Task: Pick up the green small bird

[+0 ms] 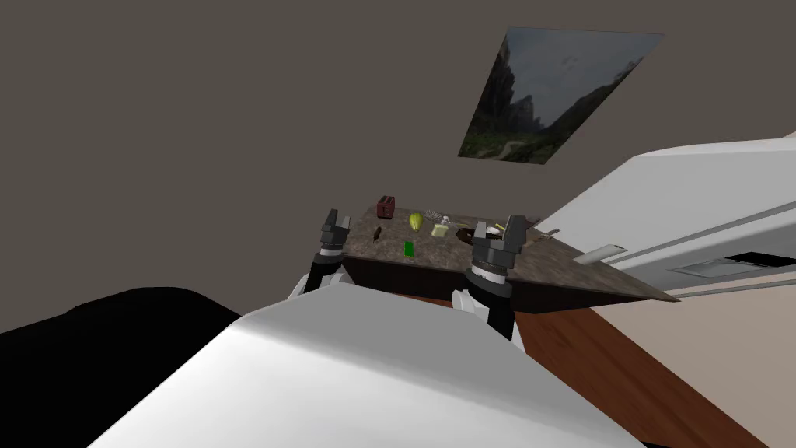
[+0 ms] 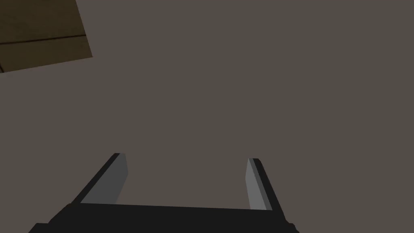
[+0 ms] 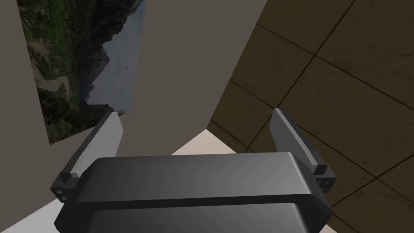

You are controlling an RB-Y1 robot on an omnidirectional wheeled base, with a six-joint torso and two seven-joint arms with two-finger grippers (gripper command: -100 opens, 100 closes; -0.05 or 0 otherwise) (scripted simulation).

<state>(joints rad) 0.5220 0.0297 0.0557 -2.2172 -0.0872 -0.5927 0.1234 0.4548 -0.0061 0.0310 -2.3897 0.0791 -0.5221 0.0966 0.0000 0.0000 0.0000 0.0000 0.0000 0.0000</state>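
Nearest to me, both pairs of fingers are raised and tipped upward, away from the table. The left fingers (image 1: 333, 218) stand wide apart with nothing between them, as the left wrist view makes plain. The right fingers (image 1: 514, 225) are likewise spread and empty. Neither pair points at the table (image 1: 560, 264), whose dark mottled top lies below and beyond the fingertips.

Just past the table's near edge, ahead of the gap between the two pairs, lies a bright green flat block (image 1: 409, 248). A small brown thing (image 1: 377, 233) sits a little ahead of the left fingers.

Beyond those stands the green small bird (image 1: 416, 221), as I take the yellow-green rounded shape to be, though it is too small to make out a head or tail. It lies forward of and below both pairs, roughly midway between them. I judge neither arm plainly nearer, the left perhaps by a shade. It looks taller than wide, so its long axis seems to stand upright. Its body is broad in the middle, narrows toward the bottom and is pale green going to yellow.

It stands apart from its neighbours. Some pale clutter lies toward the right fingers' side, and a red box (image 1: 385, 207) sits further back toward the left fingers' side.

The coming move, as I judge it, calls for tipping one pair of fingers down and forward over the table before they can close round the bird.
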